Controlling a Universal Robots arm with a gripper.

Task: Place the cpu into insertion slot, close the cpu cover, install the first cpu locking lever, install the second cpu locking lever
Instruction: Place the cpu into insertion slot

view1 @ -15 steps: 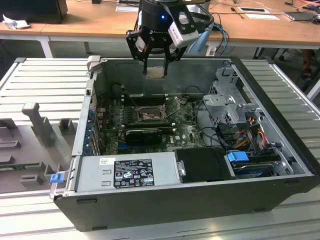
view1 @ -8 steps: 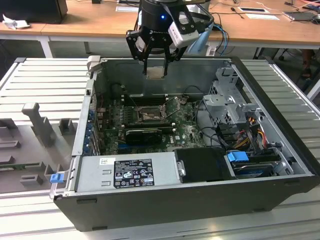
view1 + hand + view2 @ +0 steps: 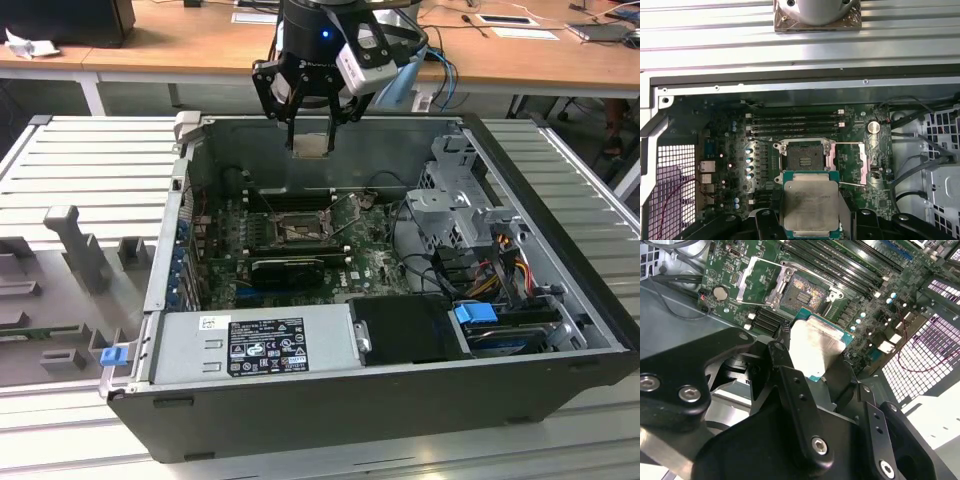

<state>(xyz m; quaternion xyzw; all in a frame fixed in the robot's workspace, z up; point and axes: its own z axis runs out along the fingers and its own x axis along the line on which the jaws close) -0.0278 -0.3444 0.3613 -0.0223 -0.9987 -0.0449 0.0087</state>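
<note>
My gripper (image 3: 312, 135) hangs over the inside of the open computer case (image 3: 330, 420), shut on the cpu (image 3: 312, 146), a pale silvery square chip. In both wrist views the cpu (image 3: 817, 347) (image 3: 810, 207) sits flat between the black fingers (image 3: 785, 370), its green edge showing. Below it on the green motherboard lies the insertion slot (image 3: 297, 228) (image 3: 804, 157) (image 3: 807, 292), dark and uncovered. The cpu cover (image 3: 860, 167) (image 3: 757, 282) is flipped open beside the slot. Thin wire locking levers (image 3: 849, 144) stand raised at the cover's side.
A grey power supply box (image 3: 255, 345) fills the case's near side. A black ribbed heatsink bar (image 3: 288, 268) lies just in front of the slot. A metal drive cage (image 3: 460, 205) with cables stands at the exterior view's right. Memory slots (image 3: 795, 122) run behind the slot.
</note>
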